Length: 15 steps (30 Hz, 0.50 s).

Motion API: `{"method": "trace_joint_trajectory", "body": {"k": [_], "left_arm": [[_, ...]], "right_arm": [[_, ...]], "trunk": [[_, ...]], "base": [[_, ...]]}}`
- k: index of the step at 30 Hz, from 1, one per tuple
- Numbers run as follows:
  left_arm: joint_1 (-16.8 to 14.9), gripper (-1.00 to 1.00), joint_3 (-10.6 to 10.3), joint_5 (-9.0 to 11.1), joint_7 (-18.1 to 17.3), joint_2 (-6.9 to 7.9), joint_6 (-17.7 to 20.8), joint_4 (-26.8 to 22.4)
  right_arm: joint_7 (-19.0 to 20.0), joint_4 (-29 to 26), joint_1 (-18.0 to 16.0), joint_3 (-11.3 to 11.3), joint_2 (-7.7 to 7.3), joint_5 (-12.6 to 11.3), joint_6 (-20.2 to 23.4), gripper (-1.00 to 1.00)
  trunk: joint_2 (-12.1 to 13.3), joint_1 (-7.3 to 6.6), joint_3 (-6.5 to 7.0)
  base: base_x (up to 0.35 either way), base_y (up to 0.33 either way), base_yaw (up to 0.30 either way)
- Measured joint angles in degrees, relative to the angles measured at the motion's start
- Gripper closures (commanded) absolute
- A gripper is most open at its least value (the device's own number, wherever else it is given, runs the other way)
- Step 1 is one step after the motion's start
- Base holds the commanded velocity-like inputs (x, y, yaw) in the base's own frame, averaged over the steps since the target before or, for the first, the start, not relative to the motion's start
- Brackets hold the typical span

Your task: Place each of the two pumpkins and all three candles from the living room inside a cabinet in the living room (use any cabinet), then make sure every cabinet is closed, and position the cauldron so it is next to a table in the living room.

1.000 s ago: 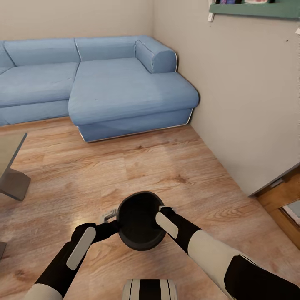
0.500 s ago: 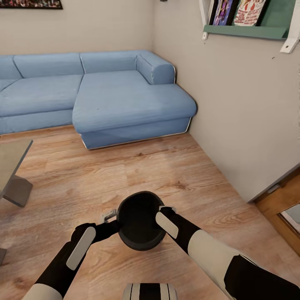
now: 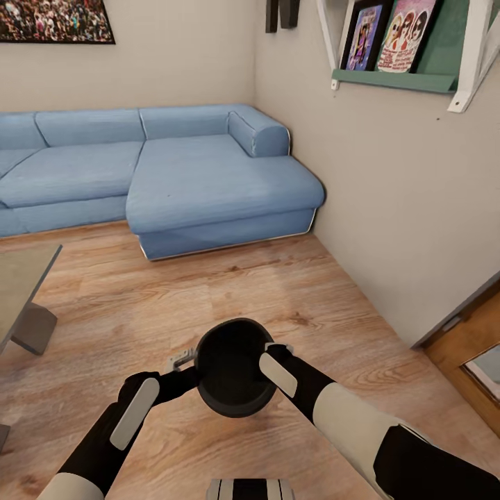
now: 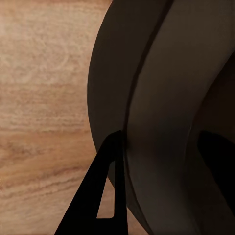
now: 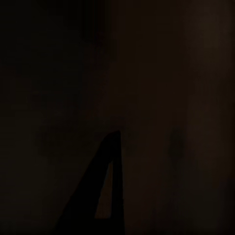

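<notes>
Both arms forward and inward, left claw [image 3: 192, 370] and right claw [image 3: 272, 353] level.

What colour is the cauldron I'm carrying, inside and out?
Matte black all over: the cauldron looks plain dark inside and out, with no pattern. The head view shows it best.

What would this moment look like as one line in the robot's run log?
carrying: cauldron | left tool: at rim | right tool: at rim | below: wood floor | table: far left | ahead: blue sofa
</notes>
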Motion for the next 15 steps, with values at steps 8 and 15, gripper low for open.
{"method": "trace_joint_trajectory", "body": {"k": [8, 15], "left_arm": [[0.0, 1.0, 0.1, -0.2, 0.0, 0.01, 0.1, -0.2], [0.0, 1.0, 0.3, -1.2, 0.0, 0.07, 0.3, -1.2]], "right_arm": [[0.1, -0.1, 0.0, 0.0, 0.01, 0.0, -0.1, 1.0], [0.3, -0.6, 0.0, -0.1, -0.07, 0.1, -0.6, 1.0]], "trunk": [[0.0, 0.0, 0.0], [0.0, 0.0, -0.01]], "base": [[0.0, 0.0, 0.103], [0.0, 0.0, 0.28]]}}
